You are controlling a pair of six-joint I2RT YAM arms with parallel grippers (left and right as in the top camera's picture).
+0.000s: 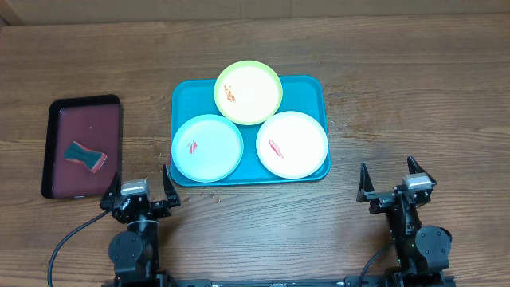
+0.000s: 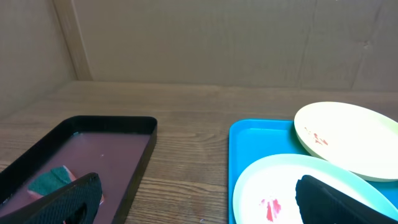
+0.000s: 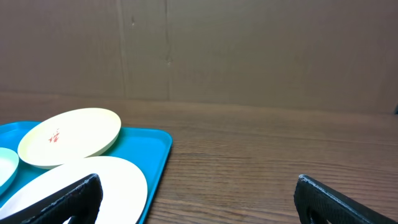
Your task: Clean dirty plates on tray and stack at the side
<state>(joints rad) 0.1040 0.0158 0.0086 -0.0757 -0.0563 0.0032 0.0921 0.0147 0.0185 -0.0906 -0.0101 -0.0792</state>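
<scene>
Black fingers (image 2: 62, 202) of my left claw (image 2: 199, 208) fill the bottom corners of its wrist view, spread wide apart with nothing between them. Just ahead and slightly right of this claw lies the turquoise tray (image 1: 315, 86), with a strip of wooden table (image 1: 430, 96) between claw and tray. Nearest on it is the light blue plate (image 1: 207, 147), marked with a red smear. Ahead and left of the same claw sits a black-rimmed maroon tray (image 1: 49, 151) holding a green and red sponge (image 1: 85, 156). My right claw (image 1: 389, 182) is likewise spread apart and empty, high over the table. The white plate (image 1: 292, 144), also smeared red, lies ahead and to its left, in the tray's near right corner. The yellow-green plate (image 1: 249, 92), smeared too, sits farthest from both claws. Its near edge laps over the other two plates, which stand between it and the claws. A cardboard wall (image 2: 217, 37) closes the far side.
</scene>
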